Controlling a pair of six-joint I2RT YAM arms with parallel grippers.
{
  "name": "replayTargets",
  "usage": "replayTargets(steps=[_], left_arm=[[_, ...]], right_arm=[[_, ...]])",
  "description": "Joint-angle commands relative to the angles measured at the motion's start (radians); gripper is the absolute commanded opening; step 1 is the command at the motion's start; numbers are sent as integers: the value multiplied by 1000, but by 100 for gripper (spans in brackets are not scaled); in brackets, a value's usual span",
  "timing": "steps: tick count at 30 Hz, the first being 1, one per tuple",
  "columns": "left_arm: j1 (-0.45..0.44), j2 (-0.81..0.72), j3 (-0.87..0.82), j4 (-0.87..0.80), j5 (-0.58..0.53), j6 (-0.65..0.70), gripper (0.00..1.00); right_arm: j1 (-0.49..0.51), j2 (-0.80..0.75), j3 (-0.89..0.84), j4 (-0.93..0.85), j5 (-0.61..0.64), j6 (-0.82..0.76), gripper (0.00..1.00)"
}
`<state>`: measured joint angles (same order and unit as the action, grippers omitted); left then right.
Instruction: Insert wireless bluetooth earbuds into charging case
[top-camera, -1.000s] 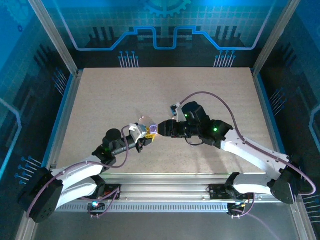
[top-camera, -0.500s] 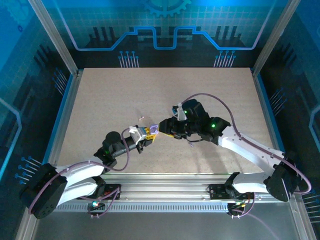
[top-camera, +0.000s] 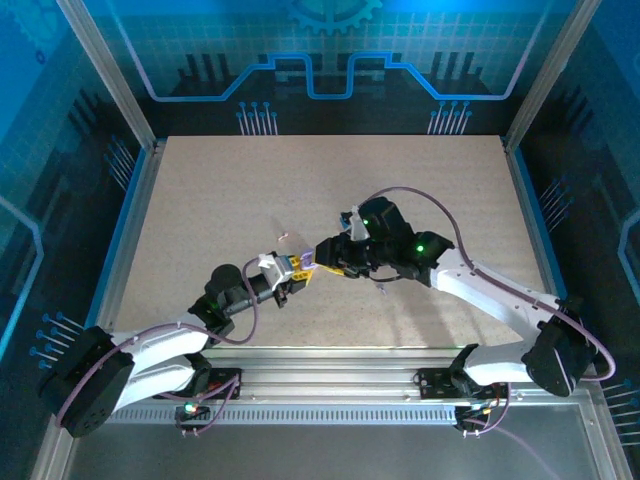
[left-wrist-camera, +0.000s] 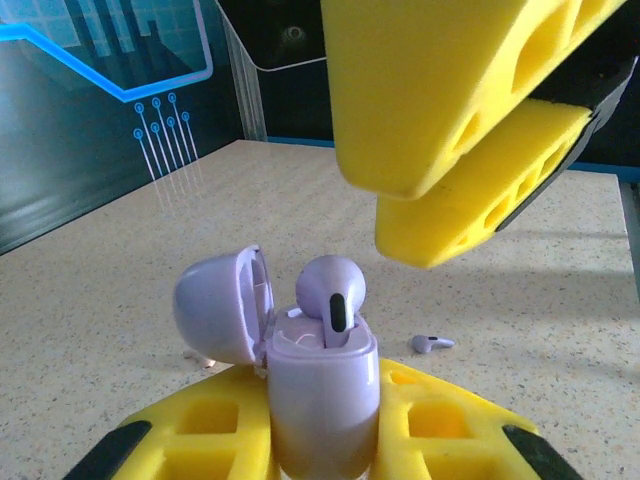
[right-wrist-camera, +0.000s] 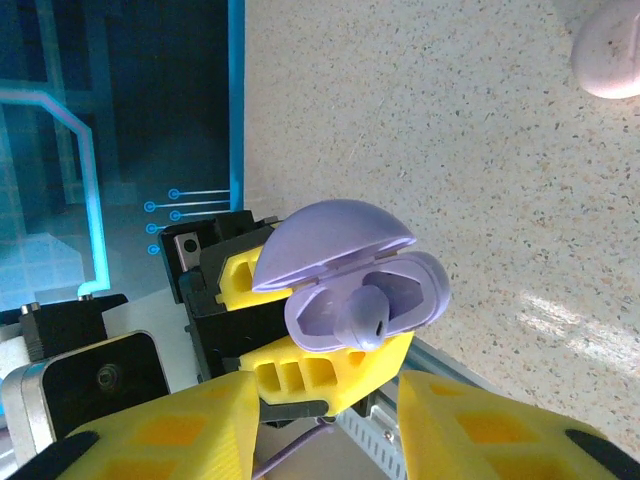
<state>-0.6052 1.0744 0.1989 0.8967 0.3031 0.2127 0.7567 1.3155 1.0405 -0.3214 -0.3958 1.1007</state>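
Earbud (left-wrist-camera: 332, 290), greyish-lilac, stood in the open lilac charging case (left-wrist-camera: 320, 385), which the left claw (left-wrist-camera: 320, 440) gripped tight above the middle of the bench (left-wrist-camera: 100, 280). The right claw (right-wrist-camera: 325, 430) hovered just right of it, parted and empty. A second earbud (left-wrist-camera: 432, 343) lay on the bench nearby.

A speckled beige tabletop (top-camera: 220, 190) is enclosed by dark blue walls (top-camera: 330, 50) printed with glowing circuit lines at 9, 12 and 3 o'clock; aluminium posts (top-camera: 107, 70) are set at 11 and 1 o'clock.

Glossy plastic case (left-wrist-camera: 322, 395), speckled matt tabletop (left-wrist-camera: 100, 300)
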Motion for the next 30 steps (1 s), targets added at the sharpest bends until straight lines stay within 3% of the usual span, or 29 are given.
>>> replayTargets(steps=[1, 30], left_arm=[[-9, 1, -7, 34, -7, 17, 7], [-16, -27, -6, 6, -17, 28, 7]], right_arm=[[-12, 14, 44, 9, -24, 10, 41], [-11, 64, 79, 19, -32, 13, 39]])
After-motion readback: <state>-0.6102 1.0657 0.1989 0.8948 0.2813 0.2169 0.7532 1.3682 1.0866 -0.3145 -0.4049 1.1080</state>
